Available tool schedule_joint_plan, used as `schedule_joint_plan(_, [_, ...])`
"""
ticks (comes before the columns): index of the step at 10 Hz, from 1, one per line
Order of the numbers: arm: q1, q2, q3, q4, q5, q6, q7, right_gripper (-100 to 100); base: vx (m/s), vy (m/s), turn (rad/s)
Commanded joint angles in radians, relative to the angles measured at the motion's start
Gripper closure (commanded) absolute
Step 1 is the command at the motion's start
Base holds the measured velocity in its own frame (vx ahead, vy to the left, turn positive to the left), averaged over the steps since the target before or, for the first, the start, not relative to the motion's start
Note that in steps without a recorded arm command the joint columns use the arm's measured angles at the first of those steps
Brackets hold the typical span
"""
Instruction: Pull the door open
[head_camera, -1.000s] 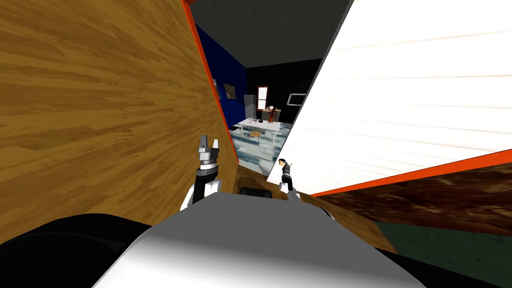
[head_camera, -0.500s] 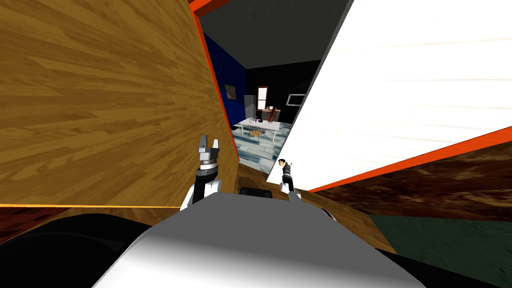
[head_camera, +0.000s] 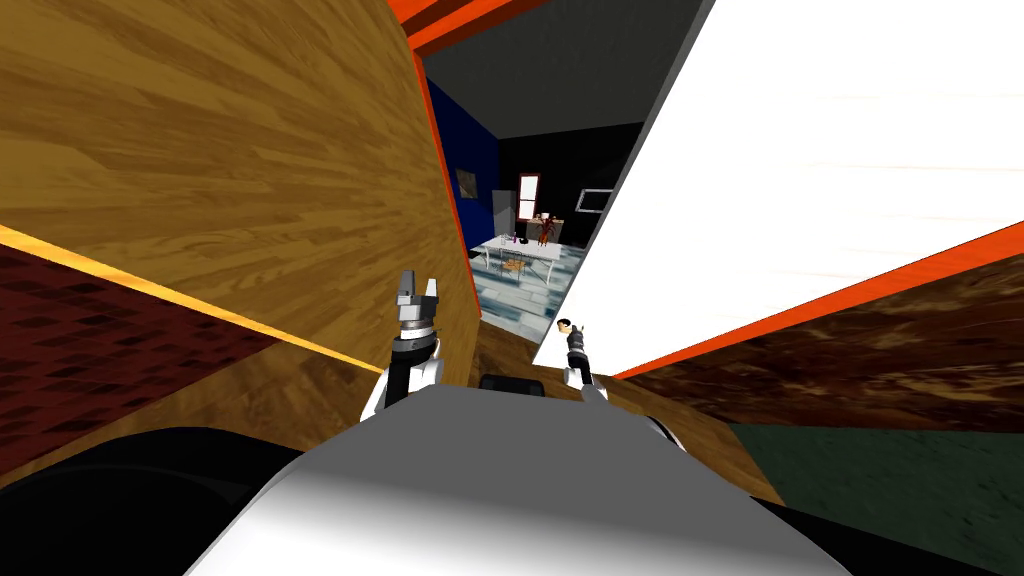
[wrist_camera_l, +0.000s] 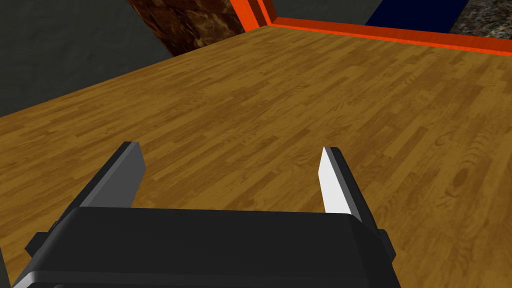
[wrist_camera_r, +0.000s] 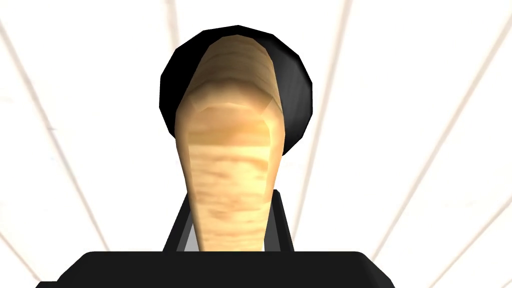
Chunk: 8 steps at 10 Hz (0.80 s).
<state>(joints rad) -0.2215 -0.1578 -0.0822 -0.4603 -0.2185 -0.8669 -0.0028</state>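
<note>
Since the door (head_camera: 800, 200) pulls by its wooden lever handle (wrist_camera_r: 230, 165), right claw (wrist_camera_r: 230, 232) clamps it; left claw (wrist_camera_l: 230, 152), off the door, gapes empty.

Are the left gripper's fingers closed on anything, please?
No, the left gripper stands open, with just a brown wood-grain surface beyond it.
</note>
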Motion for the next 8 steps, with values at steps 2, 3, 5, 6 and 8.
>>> schedule_joint_plan(2, [0.004,-0.028,0.001,-0.004,0.003,-0.002,-0.023,100,-0.04,-0.068,0.083])
schedule_joint_plan(3, [0.004,-0.028,0.001,-0.004,0.003,-0.002,-0.023,100,0.009,-0.007,-0.005])
schedule_joint_plan(5, [0.007,-0.044,0.013,-0.002,0.012,-0.003,-0.05,100,-0.017,-0.033,0.163])
schedule_joint_plan(6, [0.009,-0.055,0.023,-0.001,0.019,-0.004,-0.071,100,-0.028,-0.035,0.22])
schedule_joint_plan(8, [0.012,-0.055,0.025,0.004,0.02,-0.005,-0.072,100,-0.012,-0.013,0.153])
